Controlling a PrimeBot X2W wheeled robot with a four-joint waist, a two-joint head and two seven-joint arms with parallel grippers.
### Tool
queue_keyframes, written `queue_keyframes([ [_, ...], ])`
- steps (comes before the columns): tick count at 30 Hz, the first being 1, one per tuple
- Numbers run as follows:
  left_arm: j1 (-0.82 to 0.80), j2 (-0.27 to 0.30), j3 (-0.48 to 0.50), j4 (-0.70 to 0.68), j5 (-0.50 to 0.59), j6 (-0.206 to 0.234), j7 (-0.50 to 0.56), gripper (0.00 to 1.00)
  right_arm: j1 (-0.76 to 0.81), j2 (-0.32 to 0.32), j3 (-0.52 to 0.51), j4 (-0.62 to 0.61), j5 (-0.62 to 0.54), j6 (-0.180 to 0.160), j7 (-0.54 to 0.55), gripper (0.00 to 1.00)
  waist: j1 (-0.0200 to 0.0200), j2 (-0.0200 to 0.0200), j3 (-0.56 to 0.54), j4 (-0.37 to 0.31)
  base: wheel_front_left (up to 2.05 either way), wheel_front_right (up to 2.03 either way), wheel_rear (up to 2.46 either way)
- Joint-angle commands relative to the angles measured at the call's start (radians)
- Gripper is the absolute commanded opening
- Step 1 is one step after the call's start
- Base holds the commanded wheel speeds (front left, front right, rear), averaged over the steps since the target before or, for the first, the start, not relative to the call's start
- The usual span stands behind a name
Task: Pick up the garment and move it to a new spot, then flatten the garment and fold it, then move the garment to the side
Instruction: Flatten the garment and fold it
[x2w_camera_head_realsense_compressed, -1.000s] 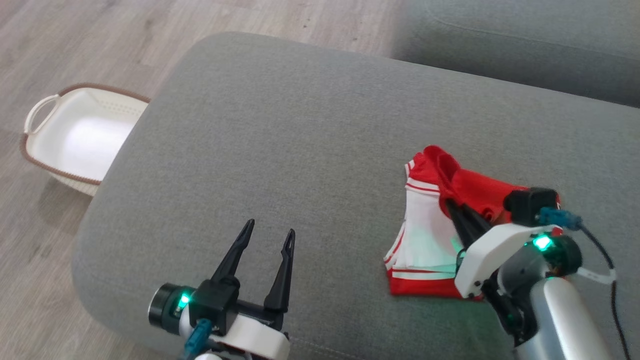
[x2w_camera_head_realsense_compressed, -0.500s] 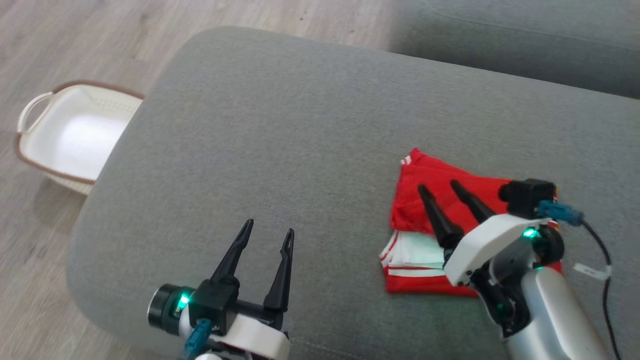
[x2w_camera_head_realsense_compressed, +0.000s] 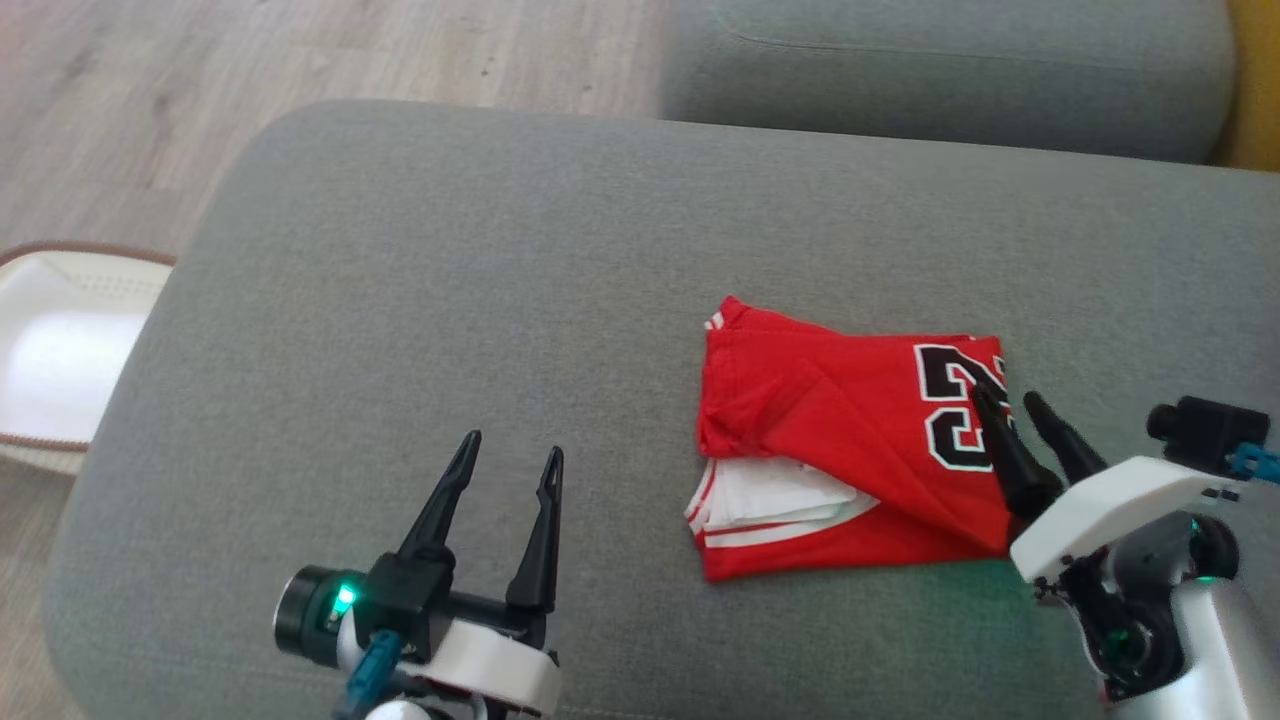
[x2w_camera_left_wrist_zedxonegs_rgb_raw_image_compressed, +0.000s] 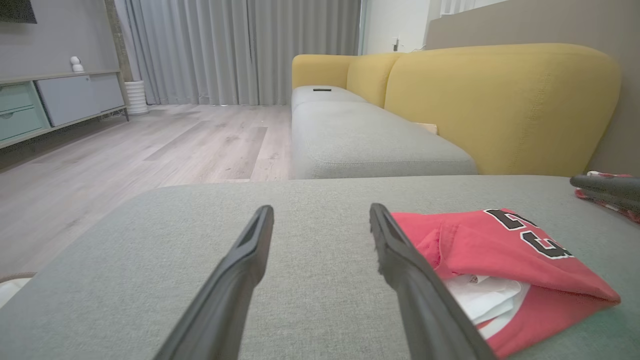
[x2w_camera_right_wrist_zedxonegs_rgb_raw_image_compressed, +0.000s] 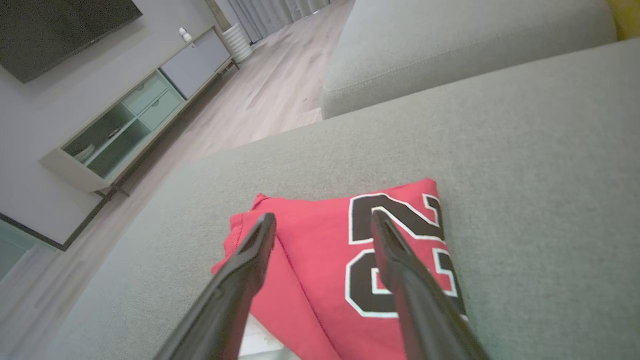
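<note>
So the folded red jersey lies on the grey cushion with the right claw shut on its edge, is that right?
Not quite: the right claw is open, holding nothing, over the folded red jersey on the grey cushion; the right wrist view shows it.

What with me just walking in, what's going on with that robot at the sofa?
It's a garment-folding job. A red jersey lies folded, number side up, on a grey sofa cushion. The robot's right hand hangs open over the jersey's right edge, gripping nothing. Its left hand hovers open over bare cushion, apart from the jersey.
</note>
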Motion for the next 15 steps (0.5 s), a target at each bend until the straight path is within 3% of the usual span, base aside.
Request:
queue_keyframes([
  [1, -0.018, -0.008, 0.041, -0.039, 0.0, -0.001, -0.008, 1.0, -0.036, -0.018, 0.018, -0.026, 0.056, 0.007, 0.021, 0.0, 0.0, 0.0, 0.0, -0.008, 0.0, 0.0, 0.0],
  [9, -0.032, -0.008, 0.015, -0.038, -0.011, -0.008, -0.008, 1.0, -0.14, -0.057, 0.036, 0.12, 0.37, 0.007, 0.227, 0.0, 0.0, 0.0, 0.025, 0.033, 0.0, 0.0, 0.0],
  [15, -0.054, -0.008, -0.016, -0.037, -0.03, 0.002, -0.008, 1.0, -0.261, -0.097, 0.045, 0.334, 0.392, 0.007, 0.314, 0.0, 0.0, 0.0, 0.053, 0.093, 0.0, 0.0, 0.0],
])
